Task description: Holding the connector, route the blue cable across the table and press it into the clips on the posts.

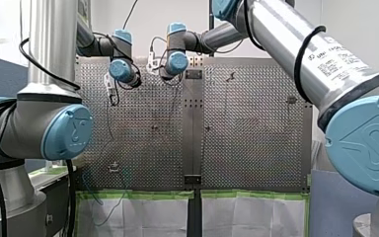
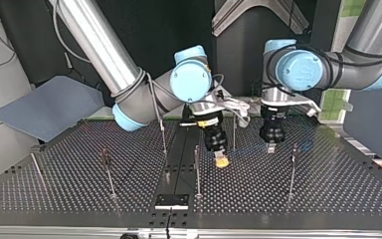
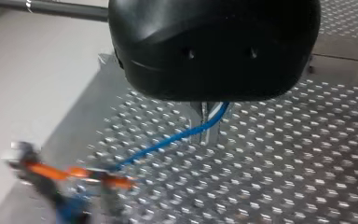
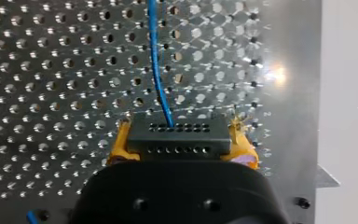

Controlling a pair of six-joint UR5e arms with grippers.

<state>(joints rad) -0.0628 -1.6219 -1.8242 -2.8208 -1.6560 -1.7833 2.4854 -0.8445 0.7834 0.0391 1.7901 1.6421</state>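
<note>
Connector point(image 4: 177, 142) within right end effector point(image 4: 181, 136), cable point(image 4: 156, 70) ahead

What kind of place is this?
Likely a robotics lab bench: my left arm and my right arm over a perforated table with thin posts, handling a blue cable and connector.

Black connector point(image 4: 177, 137), two hole rows; thin blue cable point(image 4: 155, 65) plugged into it, curving away.

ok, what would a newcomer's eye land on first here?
The black connector clamped between my right gripper's yellow fingers, with the blue cable running ahead from it over the perforated table. In the left wrist view, my left gripper's metal fingers pinch that cable. In the top view, thin posts stand across the table.
</note>
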